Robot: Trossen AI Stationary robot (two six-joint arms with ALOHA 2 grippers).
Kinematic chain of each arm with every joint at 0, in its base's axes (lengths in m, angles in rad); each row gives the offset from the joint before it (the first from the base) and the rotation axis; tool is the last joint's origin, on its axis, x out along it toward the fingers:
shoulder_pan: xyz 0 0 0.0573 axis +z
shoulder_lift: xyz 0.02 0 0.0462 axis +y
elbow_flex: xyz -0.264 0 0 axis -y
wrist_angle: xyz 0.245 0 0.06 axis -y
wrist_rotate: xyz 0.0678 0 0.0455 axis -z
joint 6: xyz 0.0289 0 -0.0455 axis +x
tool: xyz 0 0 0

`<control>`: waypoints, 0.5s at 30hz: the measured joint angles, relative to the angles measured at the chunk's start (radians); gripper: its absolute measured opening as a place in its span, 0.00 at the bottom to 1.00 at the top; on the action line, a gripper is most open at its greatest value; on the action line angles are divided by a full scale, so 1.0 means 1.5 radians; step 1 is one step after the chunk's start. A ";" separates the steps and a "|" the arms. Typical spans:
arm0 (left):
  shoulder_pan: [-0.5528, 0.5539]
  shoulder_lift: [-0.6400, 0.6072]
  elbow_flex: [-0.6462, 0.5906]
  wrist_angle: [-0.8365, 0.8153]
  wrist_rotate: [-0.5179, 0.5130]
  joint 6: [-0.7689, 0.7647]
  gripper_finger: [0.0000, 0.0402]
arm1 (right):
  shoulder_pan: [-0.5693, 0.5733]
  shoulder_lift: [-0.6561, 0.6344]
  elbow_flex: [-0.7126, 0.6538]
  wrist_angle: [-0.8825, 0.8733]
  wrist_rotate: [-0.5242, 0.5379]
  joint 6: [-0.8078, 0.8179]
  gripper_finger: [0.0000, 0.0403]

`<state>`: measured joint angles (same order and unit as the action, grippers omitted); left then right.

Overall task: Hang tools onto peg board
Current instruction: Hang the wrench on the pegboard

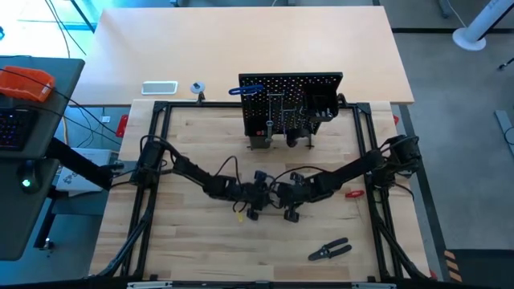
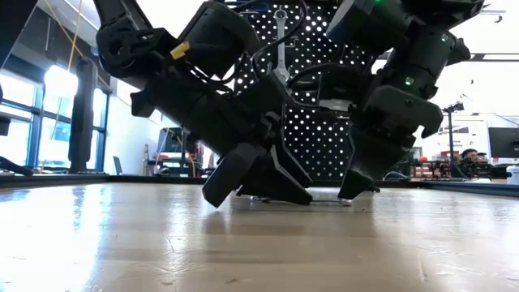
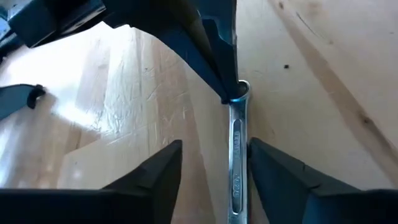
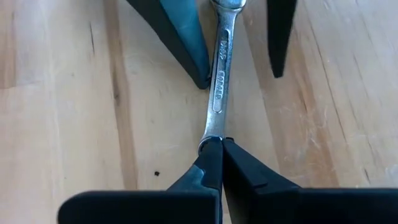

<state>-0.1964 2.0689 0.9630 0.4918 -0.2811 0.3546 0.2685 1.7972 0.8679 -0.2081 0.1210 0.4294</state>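
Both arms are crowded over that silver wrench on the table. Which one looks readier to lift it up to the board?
Probably the right. Its gripper is pinched shut on one end of the silver wrench. The left gripper merely straddles the shank, fingers apart, gripping nothing. The peg board stands behind both.

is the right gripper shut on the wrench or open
Shut on it: the right gripper pinches the silver wrench at its end, on the table.

Both arms crowd the wrench (image 4: 221, 68), bare table (image 1: 193, 249) around, pliers (image 1: 329, 250) well apart
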 joint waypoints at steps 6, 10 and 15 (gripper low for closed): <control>0.028 0.001 0.004 -0.026 0.115 -0.021 0.44 | -0.009 -0.013 -0.001 0.007 -0.013 0.007 0.00; 0.038 0.009 0.004 -0.036 0.156 -0.026 0.34 | -0.017 -0.013 -0.001 0.018 -0.024 0.011 0.00; 0.038 0.010 0.004 -0.044 0.169 -0.020 0.21 | -0.022 -0.013 -0.001 0.050 -0.033 0.017 0.00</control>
<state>-0.1390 2.0838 0.9688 0.4259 -0.0273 0.3251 0.2355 1.7782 0.8661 -0.1330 0.0711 0.4556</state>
